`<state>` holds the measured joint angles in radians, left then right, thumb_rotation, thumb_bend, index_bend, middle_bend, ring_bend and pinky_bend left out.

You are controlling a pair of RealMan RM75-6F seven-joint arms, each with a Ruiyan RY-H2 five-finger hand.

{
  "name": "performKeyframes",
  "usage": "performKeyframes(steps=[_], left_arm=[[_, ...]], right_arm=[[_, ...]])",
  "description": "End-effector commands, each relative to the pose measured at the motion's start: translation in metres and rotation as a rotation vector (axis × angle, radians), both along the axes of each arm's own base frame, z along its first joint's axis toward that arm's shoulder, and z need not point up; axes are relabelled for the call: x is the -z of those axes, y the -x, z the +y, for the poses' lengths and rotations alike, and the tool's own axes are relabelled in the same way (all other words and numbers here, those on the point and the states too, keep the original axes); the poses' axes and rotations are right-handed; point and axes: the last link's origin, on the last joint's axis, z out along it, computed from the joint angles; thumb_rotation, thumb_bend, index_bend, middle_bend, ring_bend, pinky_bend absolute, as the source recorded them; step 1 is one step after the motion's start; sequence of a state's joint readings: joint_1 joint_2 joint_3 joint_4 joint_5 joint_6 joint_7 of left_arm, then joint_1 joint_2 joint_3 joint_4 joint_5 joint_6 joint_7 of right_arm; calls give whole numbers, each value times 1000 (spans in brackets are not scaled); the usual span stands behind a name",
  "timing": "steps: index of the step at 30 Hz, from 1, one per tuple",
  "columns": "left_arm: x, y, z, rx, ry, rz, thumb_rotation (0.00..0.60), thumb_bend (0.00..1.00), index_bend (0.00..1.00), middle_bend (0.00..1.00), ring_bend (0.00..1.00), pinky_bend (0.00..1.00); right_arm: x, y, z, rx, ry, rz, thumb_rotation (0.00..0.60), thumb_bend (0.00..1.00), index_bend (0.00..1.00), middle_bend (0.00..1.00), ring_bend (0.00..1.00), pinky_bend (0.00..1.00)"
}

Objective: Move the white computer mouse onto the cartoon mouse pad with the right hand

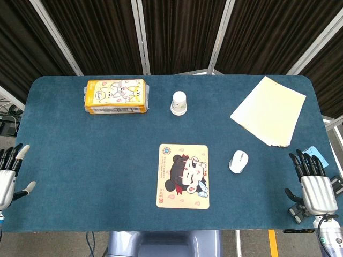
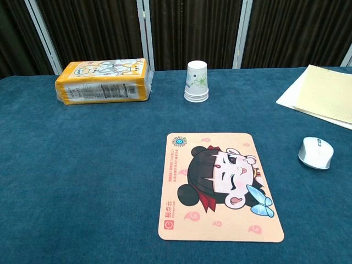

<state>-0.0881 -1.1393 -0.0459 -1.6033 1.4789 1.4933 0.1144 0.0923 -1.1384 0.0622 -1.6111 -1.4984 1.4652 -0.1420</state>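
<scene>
The white computer mouse (image 1: pixel 238 161) (image 2: pixel 316 152) lies on the blue table, a short way right of the cartoon mouse pad (image 1: pixel 183 175) (image 2: pixel 219 186). The pad lies flat near the front middle and shows a girl's face. My right hand (image 1: pixel 312 183) is held above the table's front right corner, fingers spread, holding nothing, well to the right of the mouse. At the front left edge my left hand (image 1: pixel 10 172) is open and empty. Neither hand shows in the chest view.
An orange tissue pack (image 1: pixel 116 96) (image 2: pixel 103 81) lies at the back left. An upturned paper cup (image 1: pixel 179 103) (image 2: pixel 197 81) stands behind the pad. A stack of pale yellow paper (image 1: pixel 269 110) (image 2: pixel 324 94) lies at the back right.
</scene>
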Motion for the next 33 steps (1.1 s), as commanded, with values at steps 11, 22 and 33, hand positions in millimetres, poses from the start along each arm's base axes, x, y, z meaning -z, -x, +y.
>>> performKeyframes(steps=[11, 22, 33], left_arm=[[0, 0, 0, 0, -1, 3, 600, 237, 0, 0, 0, 0], [0, 0, 0, -1, 0, 5, 600, 237, 0, 0, 0, 0], [0, 0, -1, -2, -1, 5, 600, 237, 0, 0, 0, 0]], right_arm=[[0, 0, 0, -1, -1, -2, 600, 192, 14, 0, 0, 0], [0, 0, 0, 2, 0, -2, 600, 191, 14, 0, 0, 0], [-1, -1, 0, 5, -12, -28, 600, 142, 14, 0, 0, 0]])
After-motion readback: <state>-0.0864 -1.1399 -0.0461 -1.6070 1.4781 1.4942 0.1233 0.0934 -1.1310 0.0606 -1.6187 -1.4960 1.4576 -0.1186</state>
